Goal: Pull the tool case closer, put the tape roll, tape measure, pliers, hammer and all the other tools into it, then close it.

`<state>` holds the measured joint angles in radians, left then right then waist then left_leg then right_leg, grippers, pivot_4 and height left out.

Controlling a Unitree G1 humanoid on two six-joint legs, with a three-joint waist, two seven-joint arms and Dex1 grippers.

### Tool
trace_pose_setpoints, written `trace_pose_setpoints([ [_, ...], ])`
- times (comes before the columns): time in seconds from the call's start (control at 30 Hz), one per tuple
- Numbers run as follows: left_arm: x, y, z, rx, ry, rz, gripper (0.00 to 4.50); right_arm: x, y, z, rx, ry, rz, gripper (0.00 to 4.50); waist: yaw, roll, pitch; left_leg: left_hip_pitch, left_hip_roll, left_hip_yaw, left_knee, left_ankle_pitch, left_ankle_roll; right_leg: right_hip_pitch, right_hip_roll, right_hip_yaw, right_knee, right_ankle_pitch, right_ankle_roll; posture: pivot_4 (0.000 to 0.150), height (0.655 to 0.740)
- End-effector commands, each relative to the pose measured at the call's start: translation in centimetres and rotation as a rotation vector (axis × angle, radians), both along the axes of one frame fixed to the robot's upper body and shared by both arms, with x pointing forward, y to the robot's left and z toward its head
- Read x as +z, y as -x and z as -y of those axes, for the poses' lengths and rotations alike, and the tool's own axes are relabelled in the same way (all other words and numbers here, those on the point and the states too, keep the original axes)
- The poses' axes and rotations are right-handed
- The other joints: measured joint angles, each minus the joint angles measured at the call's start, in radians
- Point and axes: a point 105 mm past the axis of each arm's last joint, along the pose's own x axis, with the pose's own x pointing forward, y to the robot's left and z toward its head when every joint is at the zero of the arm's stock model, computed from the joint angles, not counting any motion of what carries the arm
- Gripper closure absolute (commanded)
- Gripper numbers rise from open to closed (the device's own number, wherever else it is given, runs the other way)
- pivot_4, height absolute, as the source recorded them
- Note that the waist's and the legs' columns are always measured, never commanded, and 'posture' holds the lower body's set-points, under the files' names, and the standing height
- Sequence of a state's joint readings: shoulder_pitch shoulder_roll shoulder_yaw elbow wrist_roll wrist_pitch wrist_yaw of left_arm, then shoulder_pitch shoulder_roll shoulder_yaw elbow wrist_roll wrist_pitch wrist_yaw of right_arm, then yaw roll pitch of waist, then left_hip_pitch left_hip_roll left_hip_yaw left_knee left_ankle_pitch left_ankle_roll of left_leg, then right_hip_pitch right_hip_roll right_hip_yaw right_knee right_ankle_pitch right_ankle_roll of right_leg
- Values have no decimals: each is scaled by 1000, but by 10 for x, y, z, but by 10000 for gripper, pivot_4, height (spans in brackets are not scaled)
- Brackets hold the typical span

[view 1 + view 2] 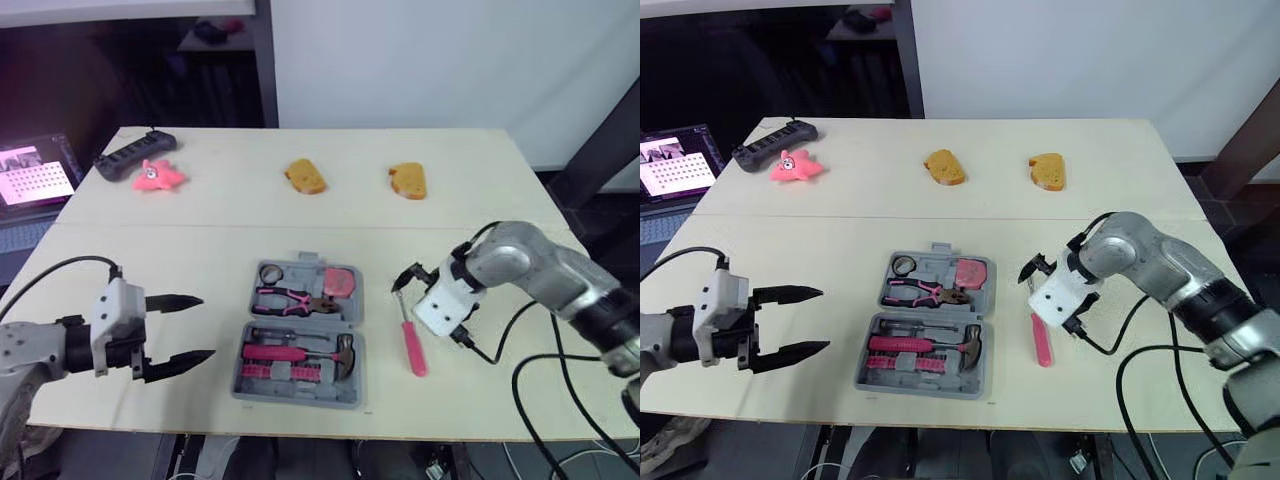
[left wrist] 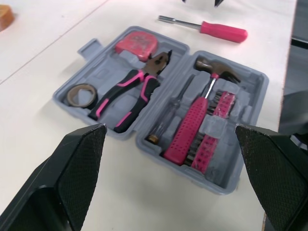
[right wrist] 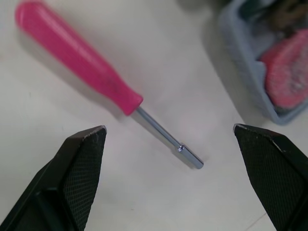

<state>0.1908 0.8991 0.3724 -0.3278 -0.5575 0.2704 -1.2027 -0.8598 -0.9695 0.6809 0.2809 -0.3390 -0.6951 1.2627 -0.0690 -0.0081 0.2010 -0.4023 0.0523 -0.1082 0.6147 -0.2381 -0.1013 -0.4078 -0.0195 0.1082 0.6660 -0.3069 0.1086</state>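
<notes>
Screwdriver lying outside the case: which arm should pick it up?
Right. The right gripper hangs open over the screwdriver; the left gripper, also open, sits on the far side of the tool case.

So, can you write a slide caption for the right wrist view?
Open right gripper poised over the pink-handled screwdriver, which lies beside the tool case.

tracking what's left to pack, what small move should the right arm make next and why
Probably lower the open right gripper onto the pink-handled metal screwdriver and close on its handle: it lies on the table just under that gripper, the one tool outside the open grey plastic tool case.
</notes>
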Motion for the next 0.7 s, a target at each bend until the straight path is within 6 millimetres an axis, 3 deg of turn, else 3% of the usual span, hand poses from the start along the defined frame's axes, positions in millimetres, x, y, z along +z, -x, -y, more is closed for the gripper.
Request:
trace_pose_setpoints([
  [0.03, 11, 3, 2, 8, 5, 50, 0, -11, 3, 0, 166, 101, 20, 365, 0, 0, 0, 0, 0, 0, 0, 0, 0, 0, 0, 0, 0, 0, 0, 1500, 7400],
  [0.37, 12, 7, 1, 34, 1, 50, 0, -36, 7, -5, 270, 152, -9, 365, 0, 0, 0, 6, 0, -1, 0, 0, 0, 5, 0, 0, 3, 0, -1, 1500, 7400],
  [0.47, 12, 7, 2, 36, 2, 50, 0, -39, 10, -11, 284, 160, -19, 7590, -1, 0, 0, 12, 0, -1, -1, 0, 0, 11, 0, 0, 3, -1, -1, 1500, 7400],
  [0.7, 11, 3, 6, 31, 6, 52, 0, -40, 12, -22, 170, 159, -19, 41061, 0, 0, 0, 12, 0, -2, -1, 0, 0, 11, 1, 0, 3, 0, -1, 1500, 7400],
])
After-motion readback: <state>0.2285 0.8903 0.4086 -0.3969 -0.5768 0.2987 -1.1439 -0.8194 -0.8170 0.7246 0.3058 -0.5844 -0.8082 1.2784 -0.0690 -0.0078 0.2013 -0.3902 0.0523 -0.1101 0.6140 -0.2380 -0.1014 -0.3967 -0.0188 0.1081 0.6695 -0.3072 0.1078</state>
